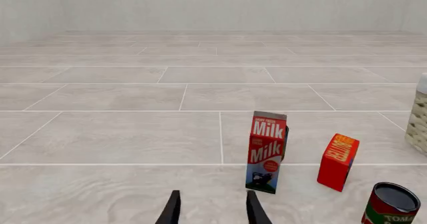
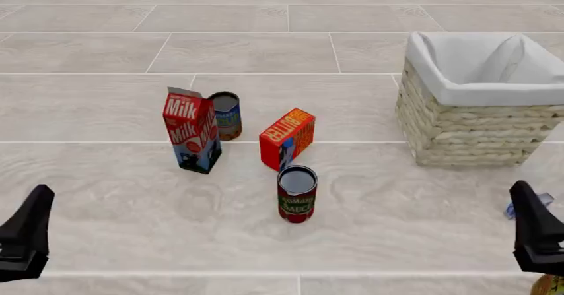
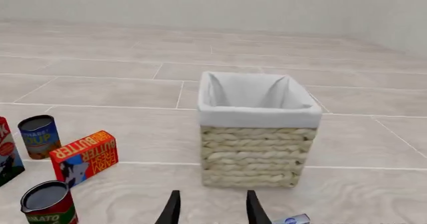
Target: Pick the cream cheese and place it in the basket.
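Note:
The cream cheese is a small blue and white box lying flat on the floor just in front of the basket; my right arm hides most of it. One corner of the box shows in the right wrist view beside the fingertips. The woven basket with white lining stands upright, with nothing showing inside it. My right gripper is open and holds nothing, hovering close to the cream cheese. Far off at the near left, my left gripper is open too, with nothing between its fingers.
A milk carton, a blue soup can, an orange-red butter box and a tomato sauce can stand clustered left of the basket. A yellowish object peeks in at the near right corner.

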Controlling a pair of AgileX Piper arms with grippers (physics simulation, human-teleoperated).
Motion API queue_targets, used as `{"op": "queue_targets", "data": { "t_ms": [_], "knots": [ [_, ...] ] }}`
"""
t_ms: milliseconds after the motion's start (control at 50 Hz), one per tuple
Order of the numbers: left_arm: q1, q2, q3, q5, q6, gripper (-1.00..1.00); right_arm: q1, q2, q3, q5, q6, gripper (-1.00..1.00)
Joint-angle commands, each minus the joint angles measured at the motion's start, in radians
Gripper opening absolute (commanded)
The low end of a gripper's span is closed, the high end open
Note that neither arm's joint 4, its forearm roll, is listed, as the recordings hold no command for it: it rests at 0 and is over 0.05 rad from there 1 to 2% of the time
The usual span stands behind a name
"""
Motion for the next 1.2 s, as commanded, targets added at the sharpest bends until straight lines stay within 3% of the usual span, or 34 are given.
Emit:
{"op": "queue_targets", "data": {
  "t_ms": [20,160,200,400,680,740,760,800,880,1000,1200],
  "knots": [
    [0.000,0.004,-0.002,-0.001,0.000,1.00,0.021,-0.067,-0.006,0.067,0.048,1.00],
    [0.000,0.004,-0.002,-0.001,0.000,1.00,0.024,-0.061,-0.026,0.073,0.033,1.00],
    [0.000,0.004,-0.002,-0.001,0.000,1.00,0.033,-0.062,-0.030,0.077,0.002,1.00],
    [0.000,0.004,-0.002,-0.001,0.000,1.00,0.018,-0.068,-0.119,0.152,0.028,1.00],
    [0.000,0.004,-0.002,-0.001,0.000,1.00,-0.001,-0.044,-0.191,0.216,0.014,1.00],
    [0.000,0.004,-0.002,-0.001,0.000,1.00,0.015,-0.053,-0.233,0.248,0.050,1.00],
    [0.000,0.004,-0.002,-0.001,0.000,1.00,0.035,0.003,-0.243,0.231,0.005,1.00],
    [0.000,0.004,-0.002,-0.001,0.000,1.00,0.043,0.018,-0.249,0.226,-0.006,1.00],
    [0.000,0.004,-0.002,-0.001,0.000,1.00,0.032,0.054,-0.292,0.280,0.038,1.00],
    [0.000,0.004,-0.002,-0.001,0.000,1.00,0.013,0.064,-0.328,0.355,-0.021,1.00],
    [0.000,0.004,-0.002,-0.001,0.000,1.00,-0.026,0.088,-0.378,0.428,-0.007,1.00]
  ]
}}
